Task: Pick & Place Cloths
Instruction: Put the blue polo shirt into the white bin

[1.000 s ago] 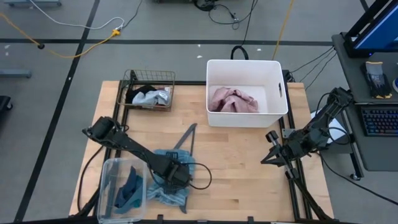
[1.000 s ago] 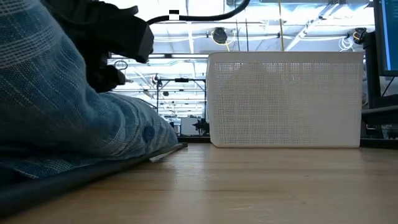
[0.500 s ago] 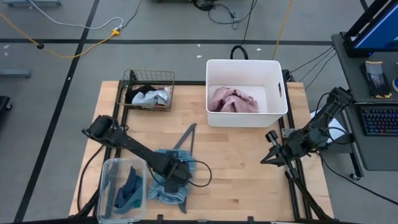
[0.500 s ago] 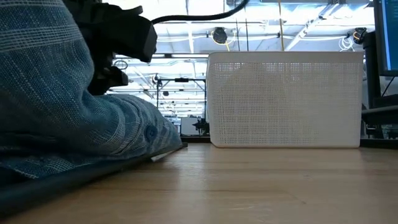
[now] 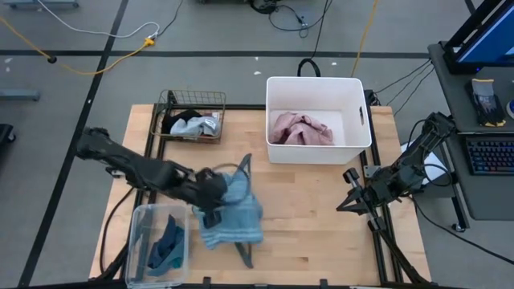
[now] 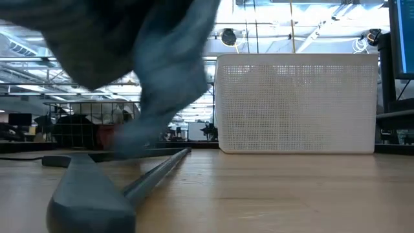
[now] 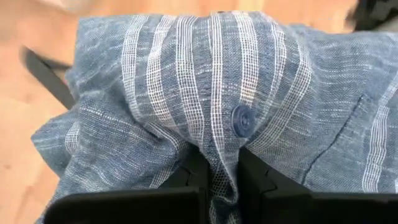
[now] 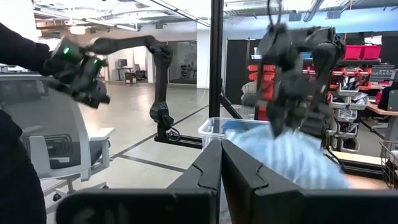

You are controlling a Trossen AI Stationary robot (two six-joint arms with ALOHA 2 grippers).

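Note:
My left gripper point(image 5: 214, 195) is over the table's middle left, shut on a blue-striped cloth point(image 5: 234, 215) that hangs from it, blurred in the low view point(image 6: 152, 61). A thin grey hanger point(image 5: 243, 250) lies on the table under the cloth. A pink cloth point(image 5: 299, 128) lies in the white bin point(image 5: 356, 120). A clear bin point(image 5: 138, 233) at the near left holds a teal-blue cloth point(image 5: 167, 244). Black and grey cloths point(image 5: 191, 124) fill a wire basket point(image 5: 193, 98). My right gripper point(image 5: 351, 189) waits shut at the table's right edge. My left gripper pinches a raised fold of the striped cloth along its button strip point(image 7: 221, 163) between its two fingers point(image 7: 193, 177), just below a blue button point(image 7: 242, 119). The fingers come slanting from the table's left. The cloth hangs slack below them; whether its lower end touches the table I cannot tell.
The white bin stands at the far right of the table, seen as a mesh-like wall in the low view point(image 6: 297, 103). The hanger point(image 6: 123, 188) stretches across the near middle. Bare wood point(image 5: 313, 233) lies between the hanger and my right arm.
My left gripper has shut on the striped cloth and risen, shifting slightly toward the table's far side. The cloth, spread on the table before, is now gathered and lifted, hanging from the fingers. The near end of the hanger beneath it is uncovered.

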